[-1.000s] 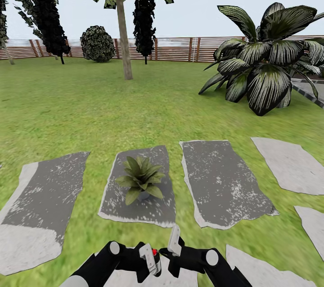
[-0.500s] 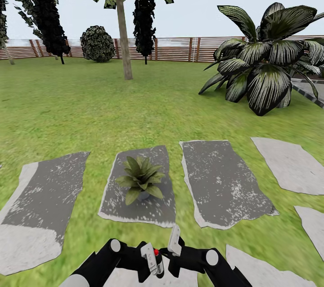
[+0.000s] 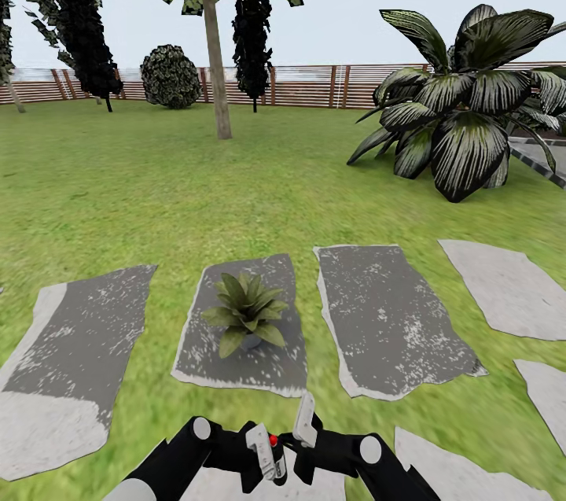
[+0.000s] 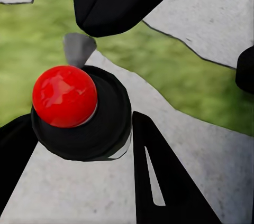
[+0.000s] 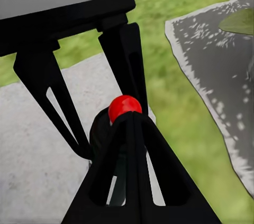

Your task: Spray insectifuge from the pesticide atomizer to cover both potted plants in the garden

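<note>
Pesticide atomizer [image 3: 272, 440]: small dark bottle, red top, held low in front of the robot, on the near side of the potted plant [image 3: 248, 312] and well apart from it.
Left gripper [image 3: 267, 455]: fingers closed partway around the bottle body, one on each side, as the left wrist view shows [image 4: 79, 115].
Right gripper [image 3: 303, 426]: beside the bottle; both fingers are closed together, their tips at the red top [image 5: 125, 106]; whether they press it, cannot tell.
Potted plant: olive-green rosette standing on a grey stepping slab [image 3: 275, 363] in the lawn.
Step in hand, judged: bottle picked up, spraying not yet done.
Next move calls for: nozzle aimed at the plant, bottle brought nearer, red top pressed.
</note>
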Robot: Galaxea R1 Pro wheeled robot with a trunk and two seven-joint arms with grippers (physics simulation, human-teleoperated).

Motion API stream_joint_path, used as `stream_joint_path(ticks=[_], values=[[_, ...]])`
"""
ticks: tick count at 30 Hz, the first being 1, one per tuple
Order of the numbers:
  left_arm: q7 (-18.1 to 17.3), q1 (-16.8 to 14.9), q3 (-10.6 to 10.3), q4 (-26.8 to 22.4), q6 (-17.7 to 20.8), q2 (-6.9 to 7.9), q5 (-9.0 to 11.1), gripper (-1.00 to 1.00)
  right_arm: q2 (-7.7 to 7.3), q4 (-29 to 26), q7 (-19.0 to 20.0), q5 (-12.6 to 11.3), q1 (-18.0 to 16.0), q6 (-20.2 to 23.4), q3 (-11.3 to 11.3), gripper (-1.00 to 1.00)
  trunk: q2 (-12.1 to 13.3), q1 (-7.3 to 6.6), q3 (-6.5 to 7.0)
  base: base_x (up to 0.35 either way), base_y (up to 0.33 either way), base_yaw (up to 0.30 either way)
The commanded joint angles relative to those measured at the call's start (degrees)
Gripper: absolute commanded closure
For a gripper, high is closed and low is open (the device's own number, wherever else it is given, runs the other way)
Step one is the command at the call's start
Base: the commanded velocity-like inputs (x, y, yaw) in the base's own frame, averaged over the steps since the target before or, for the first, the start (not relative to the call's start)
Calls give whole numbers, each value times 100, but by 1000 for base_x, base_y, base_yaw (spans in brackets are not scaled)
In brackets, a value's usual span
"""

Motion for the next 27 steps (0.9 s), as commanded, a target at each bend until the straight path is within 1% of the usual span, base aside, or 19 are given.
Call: stream_joint_path(ticks=[1,5,9,13,27], values=[[-3,-2,5,-5,-58,-1,-58,100,2,-3,0,61,-2,-37,-7,100,-2,-1,-5,0,0,0],[-4,-2,5,-6,-64,-2,-38,100,-12,-2,0,62,-2,-37,-9,100,-2,-1,-5,0,0,0],[-10,-2,1,-12,-80,-2,82,100,-25,2,-4,62,-2,-37,-12,100,-2,-1,-5,0,0,0],[-13,-2,-2,-12,-83,-2,128,100,-32,2,-2,62,-2,-37,-15,100,-2,-1,-5,0,0,0],[-4,-2,-14,13,-73,9,111,100,-34,-1,-2,62,-2,-37,-16,100,-2,-1,-5,0,0,0]])
